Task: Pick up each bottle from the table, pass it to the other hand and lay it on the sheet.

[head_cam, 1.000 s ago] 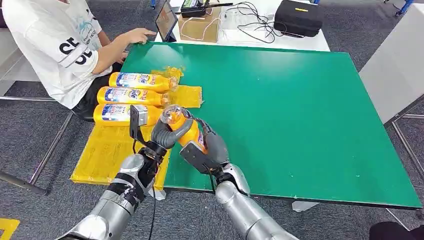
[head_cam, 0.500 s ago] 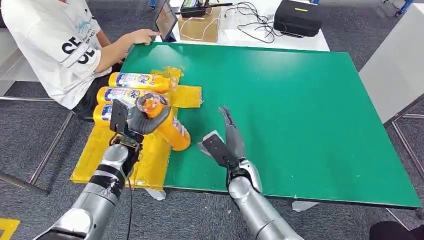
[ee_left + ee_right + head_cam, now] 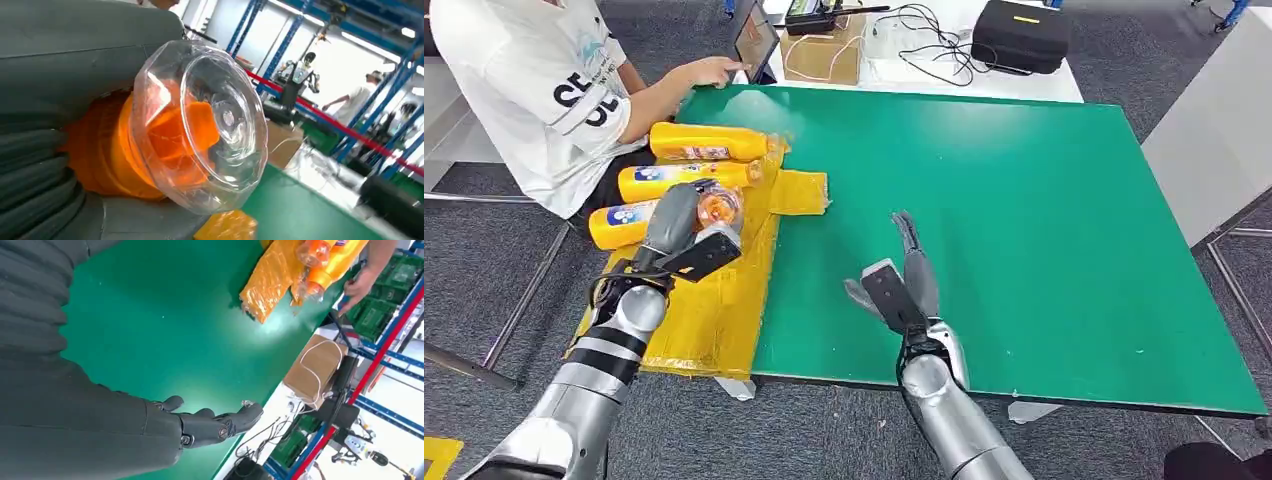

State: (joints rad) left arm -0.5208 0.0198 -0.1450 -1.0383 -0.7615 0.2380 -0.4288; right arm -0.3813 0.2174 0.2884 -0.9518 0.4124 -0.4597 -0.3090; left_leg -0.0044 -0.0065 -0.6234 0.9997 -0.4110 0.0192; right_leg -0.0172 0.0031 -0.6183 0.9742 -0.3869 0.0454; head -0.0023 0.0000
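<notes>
Since half a second ago the left robot hand [image 3: 686,232] has swung further out over the yellow sheet [image 3: 714,300], carrying its bottle [image 3: 717,208] with it, while the right robot hand [image 3: 902,283] has drawn a little further away over the green worktop [image 3: 1024,230]. Grey fingers [image 3: 35,165] of the left robot hand wrap around the neck of the smooth orange plastic bottle, whose faceted clear dome cap [image 3: 215,125] faces the left wrist camera. The right robot hand holds nothing, its dark fingers [image 3: 220,425] stretched out and apart above the matte green surface. Three more yellow-orange bottles lie on their sides at the far end of the crinkled, glossy sheet: the farthest bottle [image 3: 709,142], the middle bottle [image 3: 686,178] and the nearest bottle [image 3: 624,222], which is angled and partly hidden behind the left robot hand. A person's hand [image 3: 709,70] rests at the worktop's far corner.
</notes>
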